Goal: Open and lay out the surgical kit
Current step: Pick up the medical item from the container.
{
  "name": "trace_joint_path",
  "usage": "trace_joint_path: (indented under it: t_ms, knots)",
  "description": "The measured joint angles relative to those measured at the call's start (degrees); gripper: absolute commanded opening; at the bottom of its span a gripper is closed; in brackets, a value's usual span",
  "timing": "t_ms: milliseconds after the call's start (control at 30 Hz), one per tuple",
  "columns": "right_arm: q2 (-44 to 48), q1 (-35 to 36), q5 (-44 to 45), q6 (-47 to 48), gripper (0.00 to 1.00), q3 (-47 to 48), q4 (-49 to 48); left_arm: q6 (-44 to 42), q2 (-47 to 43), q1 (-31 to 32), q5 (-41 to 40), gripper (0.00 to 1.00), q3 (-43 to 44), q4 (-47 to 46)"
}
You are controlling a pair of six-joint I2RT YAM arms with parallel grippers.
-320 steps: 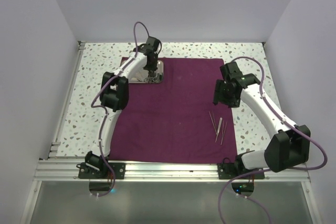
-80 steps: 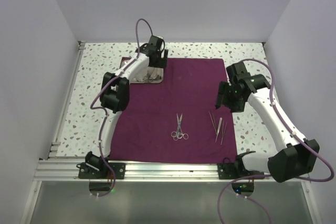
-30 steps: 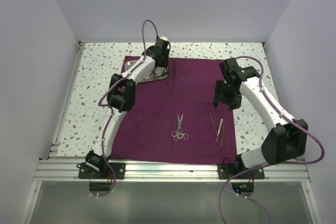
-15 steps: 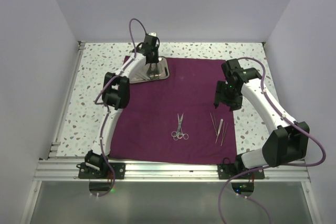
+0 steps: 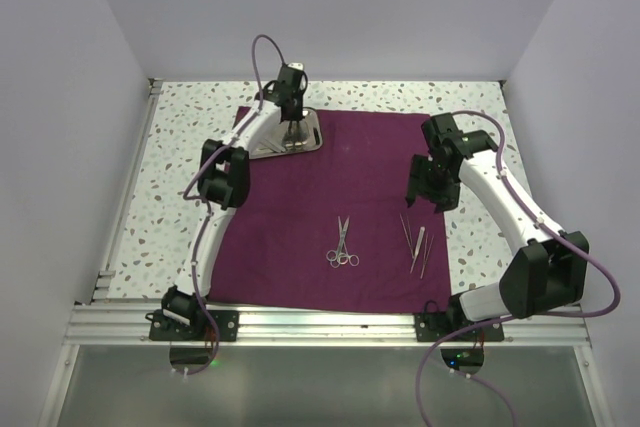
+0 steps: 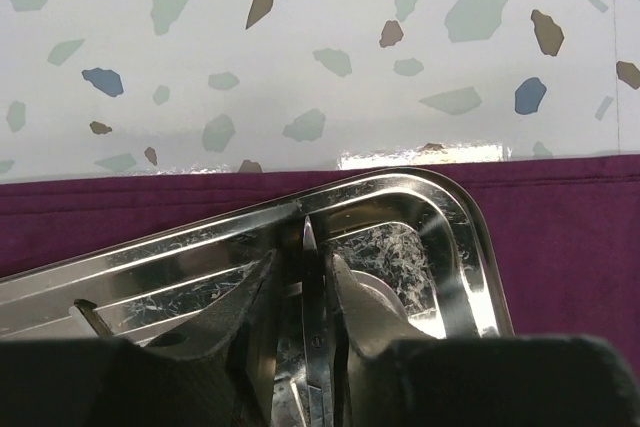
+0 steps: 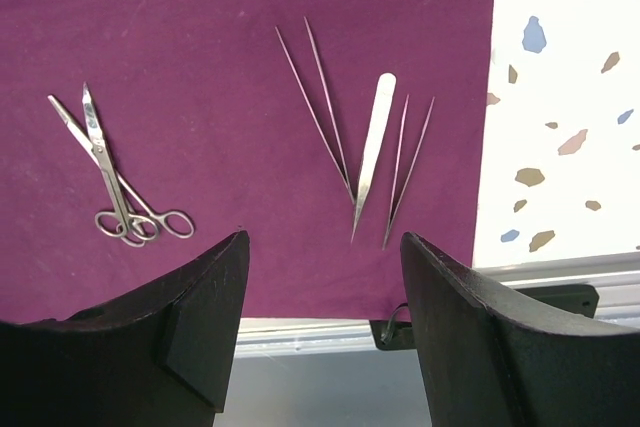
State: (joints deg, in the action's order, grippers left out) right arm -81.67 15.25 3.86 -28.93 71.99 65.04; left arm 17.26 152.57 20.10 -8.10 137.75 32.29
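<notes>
The dark magenta cloth wrap lies spread flat on the table. The steel tray sits on its far left corner, and its rim fills the left wrist view. My left gripper is down in the tray, shut on a pair of silver scissors whose tip pokes out between the fingers. Two more pairs of scissors lie on the middle of the cloth, also in the right wrist view. Thin tweezers lie to their right. My right gripper hovers open and empty above the cloth's right side.
The speckled white tabletop surrounds the cloth. An aluminium rail runs along the near edge. White walls close in the left, right and back. Another thin instrument lies in the tray's left part.
Two pairs of scissors now lie on the middle of the cloth. In the last second the left gripper shifted left over the tray and the tray turned slightly. The right arm barely moved.
</notes>
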Motion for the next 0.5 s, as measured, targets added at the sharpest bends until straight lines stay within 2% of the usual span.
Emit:
trace_joint_path:
  t_ms: [233,333,500]
  knots:
    - [0.6,0.0,-0.6,0.0,0.66,-0.2,0.0,-0.3,-0.5,0.6,-1.3,0.04,-0.6,1.0]
    - [1.6,-0.1,-0.7,0.0,0.66,-0.3,0.0,-0.1,-0.7,0.7,-1.3,0.0,-1.1,1.0]
    - [3.4,-0.3,-1.4,0.0,0.66,-0.8,-0.2,0.1,-1.9,1.0,-1.2,0.0,-3.2,1.2]
